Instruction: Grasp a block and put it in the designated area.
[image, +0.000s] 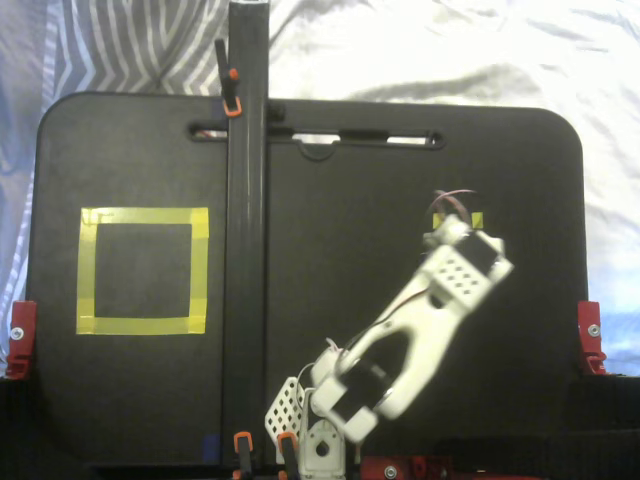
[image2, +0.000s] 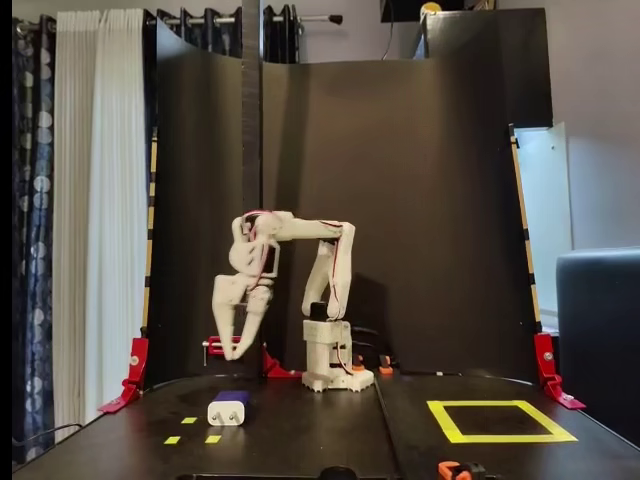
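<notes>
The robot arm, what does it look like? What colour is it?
The arm is white plastic, made of chunky links on a white base. Thin red wires loop over its wrist. One flat panel has rows of small holes. The gripper has two long, pointed white fingers.

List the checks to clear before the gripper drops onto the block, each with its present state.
1. Gripper above the block, well clear of it: ok.
2. Gripper empty, fingers closed: ok.
3. Opening wide enough for the block: not ok, the gripper is shut.
4. Block lying flat on the black board, nothing touching it: ok.
5. Block visible from above: not ok, the arm covers it.
6. Designated area unoccupied: ok.
</notes>
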